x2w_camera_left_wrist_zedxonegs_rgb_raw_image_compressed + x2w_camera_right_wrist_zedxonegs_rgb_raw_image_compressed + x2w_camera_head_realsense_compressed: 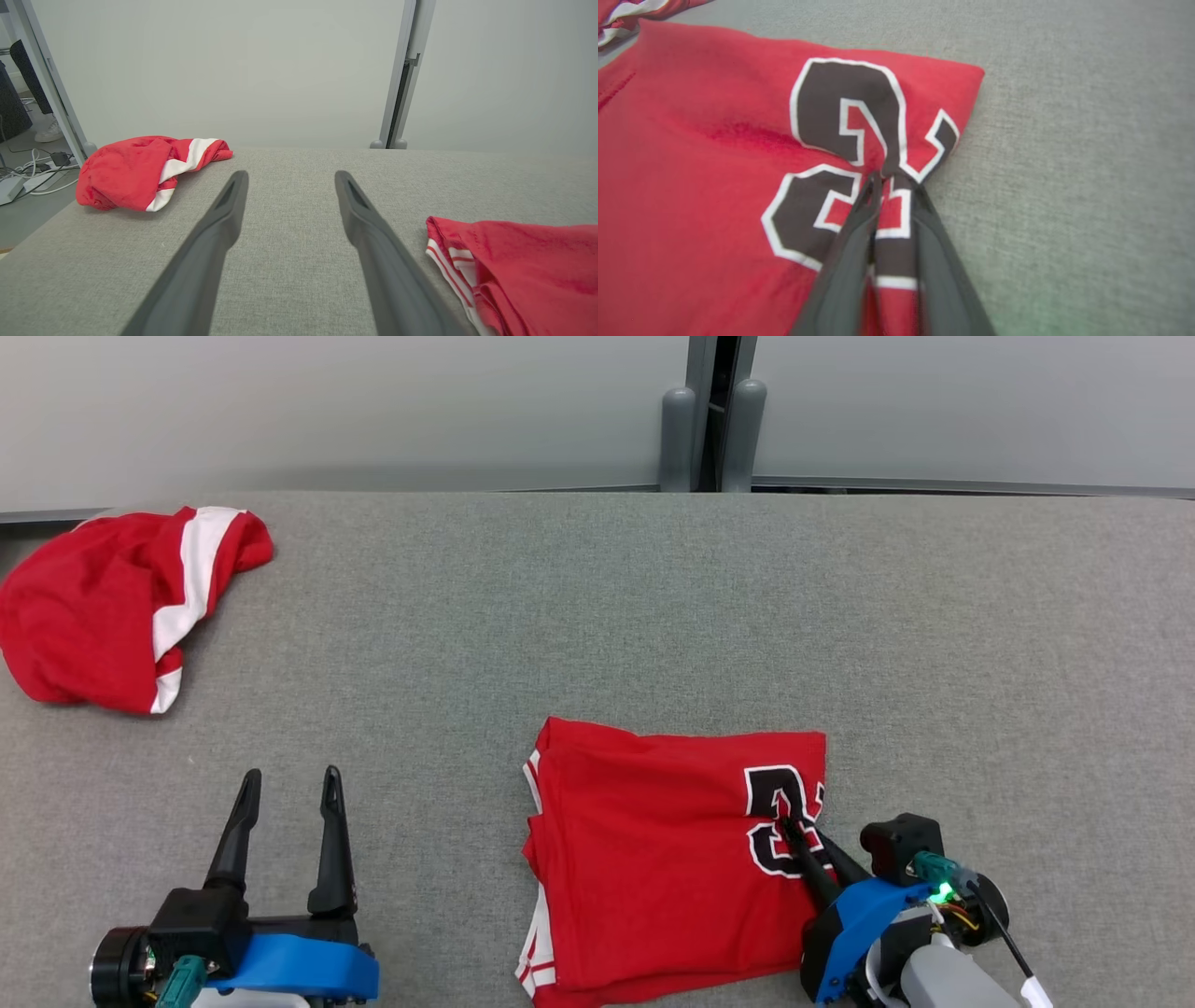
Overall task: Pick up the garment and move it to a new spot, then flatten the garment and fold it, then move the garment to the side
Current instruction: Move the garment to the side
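The jersey (653,859) is soft matt red cloth, its numeral (822,102) a smoother black-and-white print. The table (597,616) wears coarse grey woven fabric. The left hand (291,773) has matt dark plastic fingers (333,840).

The folded garment (653,859) is coloured red, with white-striped trim and a black, white-edged numeral (770,798). The crumpled garment (93,616) is banded red and white; the table (597,616) is covered in grey.

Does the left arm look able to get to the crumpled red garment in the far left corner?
Probably yes: the left claw is open and empty, and only bare grey table lies between it and the crumpled red garment.
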You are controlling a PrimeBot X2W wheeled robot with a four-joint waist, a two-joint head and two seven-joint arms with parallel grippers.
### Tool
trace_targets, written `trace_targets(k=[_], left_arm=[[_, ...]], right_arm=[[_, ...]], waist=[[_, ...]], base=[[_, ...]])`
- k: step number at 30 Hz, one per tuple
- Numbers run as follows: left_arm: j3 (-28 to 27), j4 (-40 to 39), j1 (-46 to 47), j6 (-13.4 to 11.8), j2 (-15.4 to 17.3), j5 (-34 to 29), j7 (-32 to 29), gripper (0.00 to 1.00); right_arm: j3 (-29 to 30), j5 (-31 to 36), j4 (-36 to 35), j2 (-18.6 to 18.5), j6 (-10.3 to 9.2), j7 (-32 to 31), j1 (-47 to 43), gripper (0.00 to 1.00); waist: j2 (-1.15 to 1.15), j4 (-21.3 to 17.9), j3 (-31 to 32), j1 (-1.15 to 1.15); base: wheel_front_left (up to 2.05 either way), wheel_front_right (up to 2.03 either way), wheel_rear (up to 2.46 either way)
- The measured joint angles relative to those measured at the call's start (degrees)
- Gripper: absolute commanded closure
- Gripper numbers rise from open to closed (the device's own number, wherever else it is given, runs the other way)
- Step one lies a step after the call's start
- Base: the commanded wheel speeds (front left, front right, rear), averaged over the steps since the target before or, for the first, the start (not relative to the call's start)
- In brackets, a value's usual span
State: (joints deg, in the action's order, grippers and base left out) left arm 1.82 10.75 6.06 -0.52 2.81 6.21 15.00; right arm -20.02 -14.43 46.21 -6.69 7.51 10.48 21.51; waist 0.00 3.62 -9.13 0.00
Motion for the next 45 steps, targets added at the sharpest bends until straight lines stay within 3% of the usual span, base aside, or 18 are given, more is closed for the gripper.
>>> trace_targets(k=[10,16,26,36,45], left_arm=[[0.6,-1.8,2.5,-0.3,0.0,0.4,0.0,0.0],[0.1,-2.6,4.7,0.2,0.0,-1.3,0.1,0.0],[-0.4,-3.1,7.7,1.5,0.3,-3.4,0.1,0.0],[-0.7,-3.8,8.7,2.0,0.4,-4.1,0.1,0.0],[-0.5,-5.1,11.2,2.5,1.0,-5.1,0.1,0.0]], right_arm=[[2.5,-1.4,0.6,-3.9,0.04,2.2,4.9,1.0],[5.9,-2.2,0.6,-6.5,0.02,3.4,7.7,1.0],[9.6,-2.3,0.1,-7.8,0.0,4.4,8.3,1.0],[10.4,-1.6,-2.2,-8.2,0.0,4.5,11.0,1.0],[9.3,0.2,-2.8,-14.9,0.0,4.1,24.1,1.0]], waist=[[0.0,-3.7,-2.4,0.0],[0.0,-8.6,-4.9,0.01],[0.0,-16.6,-8.9,0.01],[0.0,-17.5,-11.1,0.01],[0.0,-16.5,-15.8,0.01]], base=[[0.0,0.0,0.0],[0.0,0.0,0.0],[0.0,0.0,0.0],[0.0,0.0,0.0],[0.0,0.0,0.0]])
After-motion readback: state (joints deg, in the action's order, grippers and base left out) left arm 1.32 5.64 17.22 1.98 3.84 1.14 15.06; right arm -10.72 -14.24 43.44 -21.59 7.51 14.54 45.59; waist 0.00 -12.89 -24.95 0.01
